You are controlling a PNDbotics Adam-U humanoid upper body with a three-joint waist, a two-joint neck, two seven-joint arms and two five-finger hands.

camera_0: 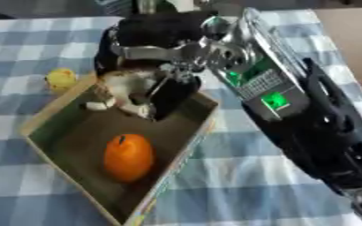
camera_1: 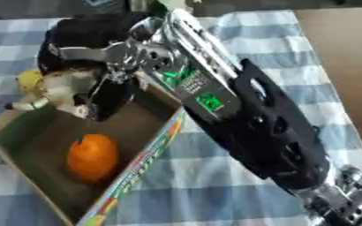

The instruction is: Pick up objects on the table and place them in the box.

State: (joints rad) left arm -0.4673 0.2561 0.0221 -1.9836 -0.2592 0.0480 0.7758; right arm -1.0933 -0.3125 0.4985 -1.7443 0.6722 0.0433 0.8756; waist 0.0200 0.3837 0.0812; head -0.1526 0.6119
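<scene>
Reaching over the cardboard box's (camera_0: 47, 115) far end, the right hand (camera_0: 149, 48) grasps a pale object (camera_0: 126, 84) (no legible writing); an orange (camera_0: 128, 157) lies inside, nearer.

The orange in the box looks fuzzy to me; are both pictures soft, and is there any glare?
Left eye view: the orange and box have smeared edges, and the right hand over the box's far end is blurriest. Right eye view: equally soft, with bright glare along the silver forearm.
</scene>
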